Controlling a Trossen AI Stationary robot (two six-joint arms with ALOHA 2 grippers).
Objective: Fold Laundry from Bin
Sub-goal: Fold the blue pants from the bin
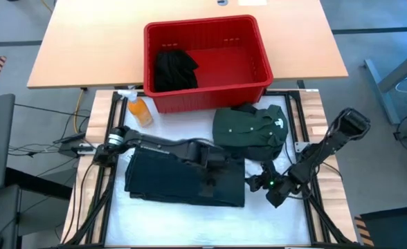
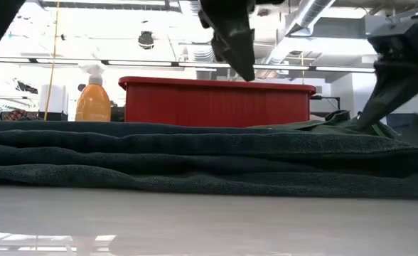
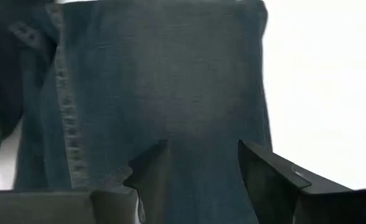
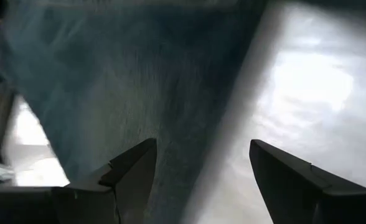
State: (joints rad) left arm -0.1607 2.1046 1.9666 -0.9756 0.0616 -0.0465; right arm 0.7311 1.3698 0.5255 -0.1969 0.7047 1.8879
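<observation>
Looking straight down, we found the folded dark denim garment (image 1: 183, 176) lying flat on the white-covered tabletop (image 1: 190, 221), its long axis running side to side in front of the red ribbed plastic bin (image 1: 207, 66). Our left pincer (image 1: 214, 162) hovered directly over its right half, jaws parted and empty. Our right pincer (image 1: 271, 185), spread wide and empty, stood just beside the right edge, with the crumpled dark green collared shirt (image 1: 252, 126) behind it.

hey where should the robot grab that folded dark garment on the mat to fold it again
Probably the right short edge of the folded dark garment, pinched from above. It lies flat in stacked layers, that edge is bare, and the open right gripper hovers beside it. The left gripper, open, is over its top.
</observation>
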